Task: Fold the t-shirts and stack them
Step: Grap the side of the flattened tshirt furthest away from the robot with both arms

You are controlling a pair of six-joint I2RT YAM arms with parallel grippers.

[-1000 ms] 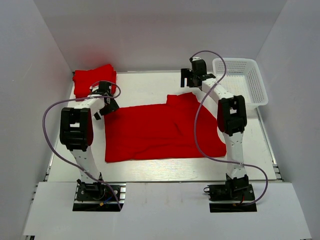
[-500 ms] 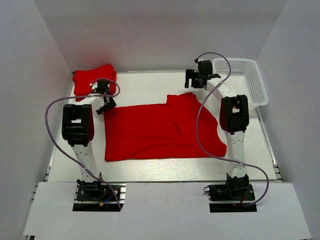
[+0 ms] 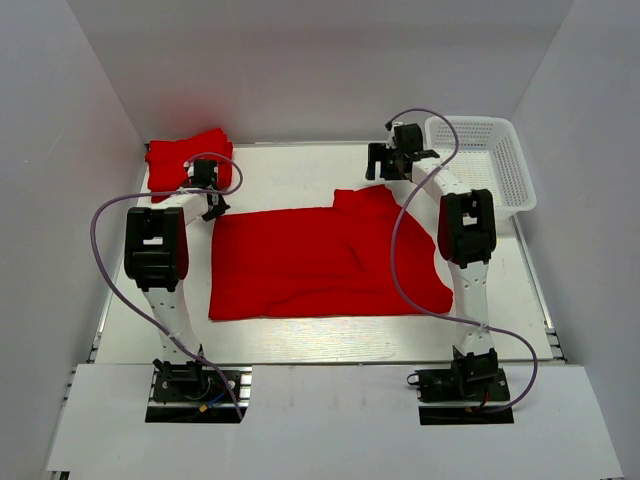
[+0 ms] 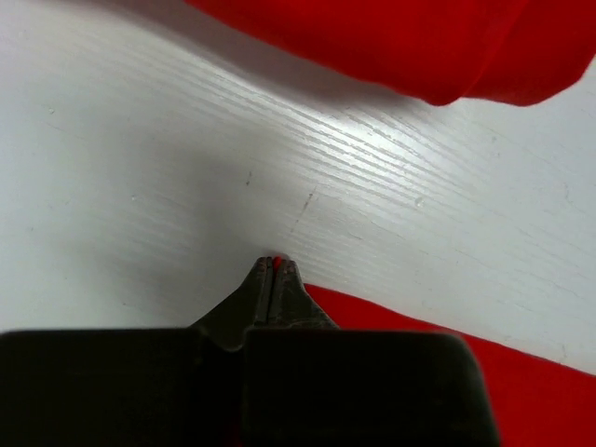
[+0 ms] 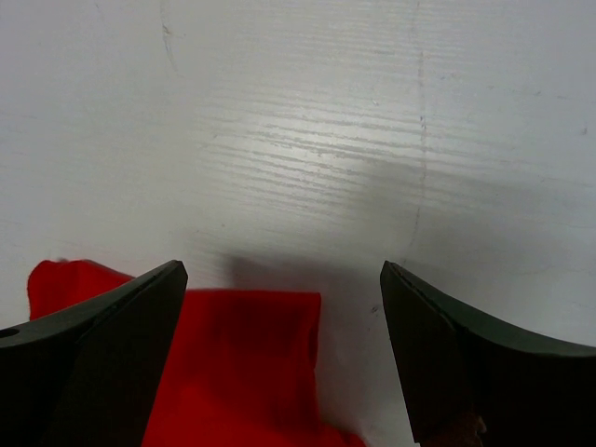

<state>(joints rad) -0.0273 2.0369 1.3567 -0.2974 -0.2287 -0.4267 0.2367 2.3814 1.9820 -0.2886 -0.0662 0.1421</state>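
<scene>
A spread t-shirt (image 3: 320, 265) is laid at the middle of the bench (image 3: 290, 340); folded t-shirts (image 3: 188, 158) are stacked behind it (far left corner), and a basket (image 3: 480, 165) is set far right.

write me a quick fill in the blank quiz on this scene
1. The left gripper is ___ on a corner of the spread shirt.
2. The right gripper is ___.
3. The basket stands in the far ___ corner of the table.
4. The folded shirt lies in its far ___ corner.
Missing words: shut, open, right, left.
</scene>
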